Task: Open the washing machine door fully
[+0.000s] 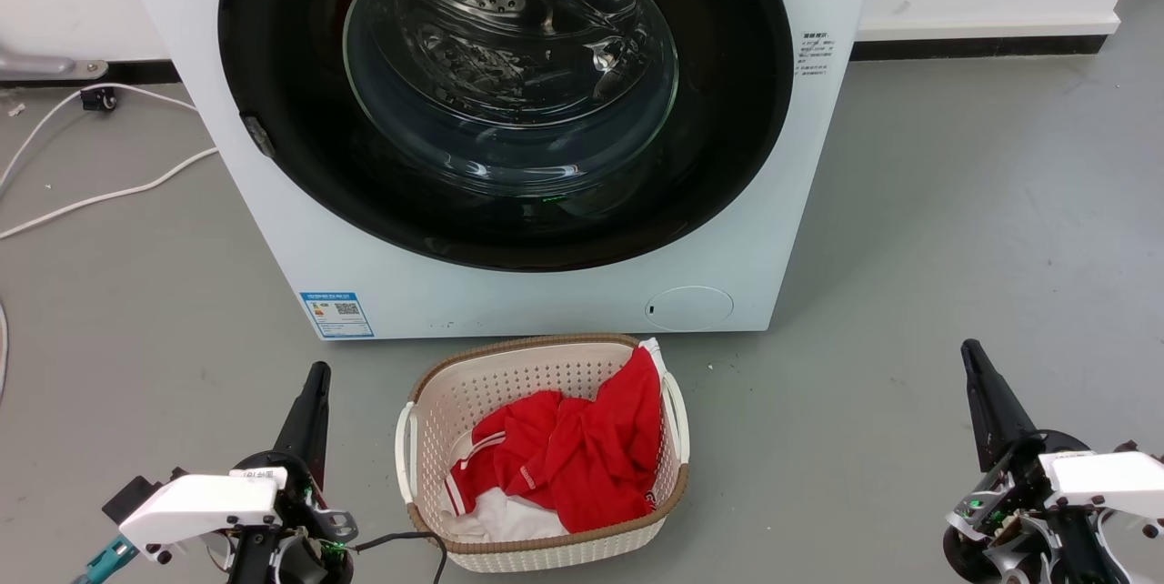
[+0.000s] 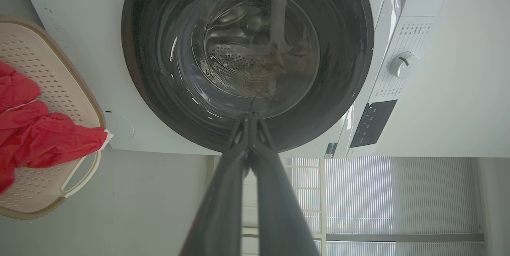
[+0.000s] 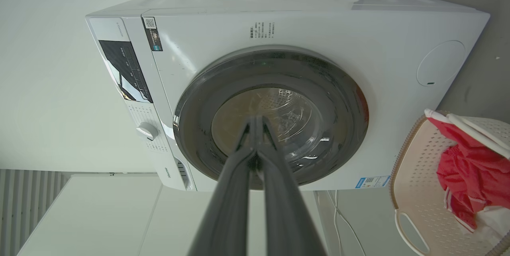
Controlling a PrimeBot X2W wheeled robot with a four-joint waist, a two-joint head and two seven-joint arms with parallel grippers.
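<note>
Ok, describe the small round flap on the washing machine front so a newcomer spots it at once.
Find the white washing machine and drop below its glossy black door to the front's lower right corner in the head view, above the laundry basket. The flap is a flush white circle, unlike the rectangular blue label sticker at the opposite corner.

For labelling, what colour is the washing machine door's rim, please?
The round door rim is glossy black; head view.

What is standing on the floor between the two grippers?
Head view: a beige perforated laundry basket with red and white clothes, between the left gripper and right gripper.
</note>
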